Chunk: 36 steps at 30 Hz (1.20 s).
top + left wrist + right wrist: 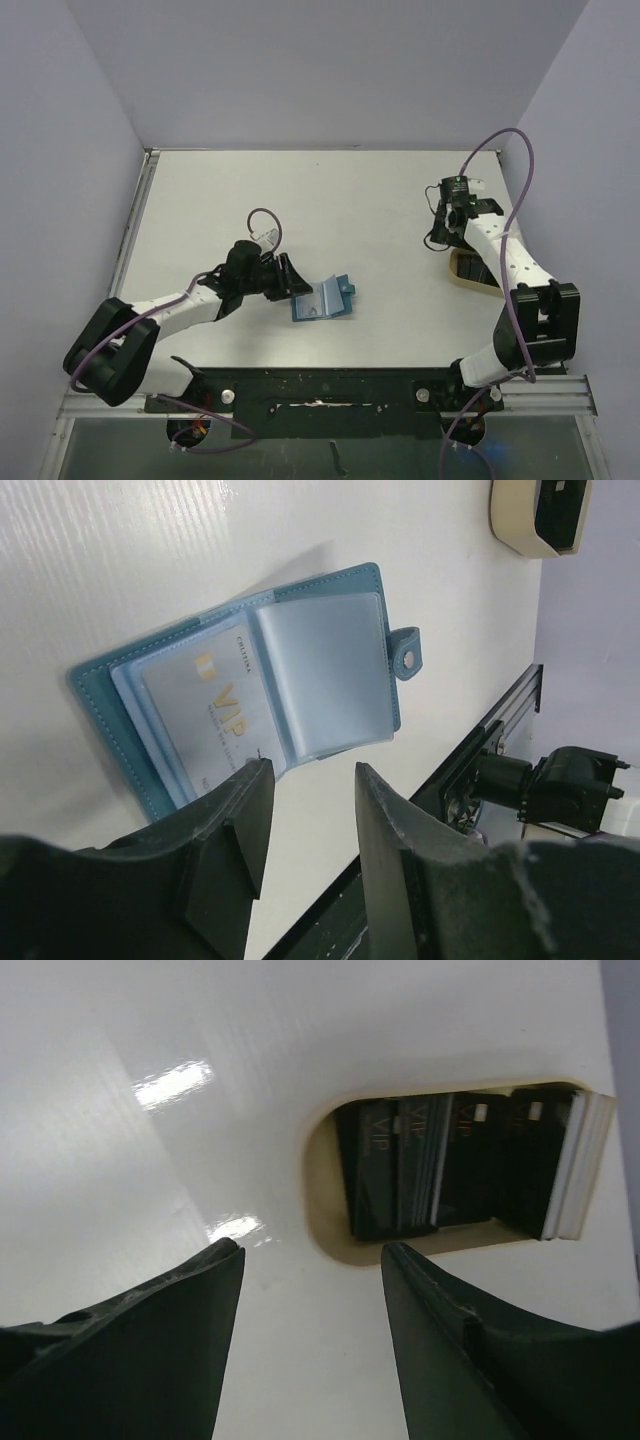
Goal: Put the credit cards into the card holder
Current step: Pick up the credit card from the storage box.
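The white table (300, 190) is offering wide bare surface on the far side of both grippers. The card holder (262, 675) is lying open and flat just ahead of the left gripper (308, 780), its long axis running away from the fingertips toward the right arm's side, with the clear sleeves facing up. A pale VIP card (212, 708) is sitting in the sleeve nearer the fingers, and the snap tab (406, 656) is pointing off the farthest edge. The left jaws are standing apart, gripping nothing, one tip overlapping the holder's near edge; contact cannot be told. The right gripper (312, 1255) is hovering spread and unloaded just before a beige tray (322, 1195), where dark cards (440, 1175) are standing in a row.
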Available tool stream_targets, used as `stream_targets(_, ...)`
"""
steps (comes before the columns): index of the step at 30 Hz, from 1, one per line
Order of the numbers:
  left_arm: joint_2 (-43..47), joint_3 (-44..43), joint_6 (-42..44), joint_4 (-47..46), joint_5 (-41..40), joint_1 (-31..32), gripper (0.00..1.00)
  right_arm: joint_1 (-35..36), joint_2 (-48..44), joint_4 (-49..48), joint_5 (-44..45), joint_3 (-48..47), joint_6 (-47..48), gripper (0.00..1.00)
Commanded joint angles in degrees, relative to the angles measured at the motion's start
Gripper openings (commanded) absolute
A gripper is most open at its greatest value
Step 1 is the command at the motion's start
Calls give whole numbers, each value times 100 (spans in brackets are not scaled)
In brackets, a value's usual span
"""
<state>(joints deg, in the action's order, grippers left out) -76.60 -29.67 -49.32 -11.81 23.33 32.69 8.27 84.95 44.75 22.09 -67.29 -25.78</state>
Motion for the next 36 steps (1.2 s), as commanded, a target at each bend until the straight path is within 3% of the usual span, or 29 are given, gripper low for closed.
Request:
stream_targets(1,-317,-341,-186,-546,329,44,36,-424,353,298,757,-339,352,58)
stream_targets(9,-599,-489,-416,-659,812,65,35,-841,1045,581,1725,-609,381,57)
stream_targets(15,-674,-512,-383,-540,680,88,35,-1067,1369,625,2370,-579,488,57)
stream_targets(27,-1073,-648,-352,-364,505,86,35,-1504,1696,161,2128,-373,628,58)
stream_targets(36,-1121,-671,-412,-339,418,129,35,-1673,1792,265,2437,-435,604,58)
